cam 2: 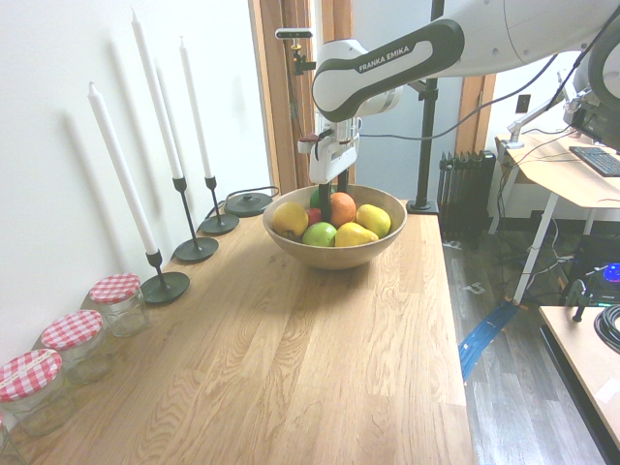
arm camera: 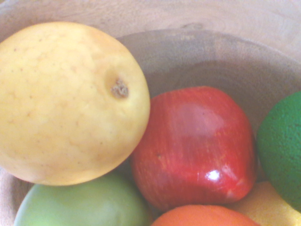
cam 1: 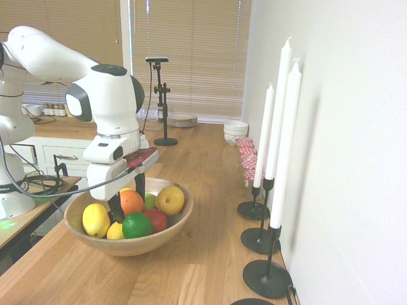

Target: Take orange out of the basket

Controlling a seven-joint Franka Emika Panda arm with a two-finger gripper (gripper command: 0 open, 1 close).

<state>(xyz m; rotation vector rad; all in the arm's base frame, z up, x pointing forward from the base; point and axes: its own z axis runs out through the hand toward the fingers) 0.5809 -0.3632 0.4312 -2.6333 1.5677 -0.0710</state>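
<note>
The pincer reaches down into the wide light-brown wooden basket on the tabletop, its dark fingers set either side of the round deep-orange orange (contact unclear, so whether it grips I cannot tell), a pale yellow fruit just beside.

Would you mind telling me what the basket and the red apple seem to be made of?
The basket looks like turned wood: light brown, smooth, matte, faint grain on its inner wall. The red apple has streaked glossy skin with a sharp highlight; real or plastic, I cannot tell.
</note>
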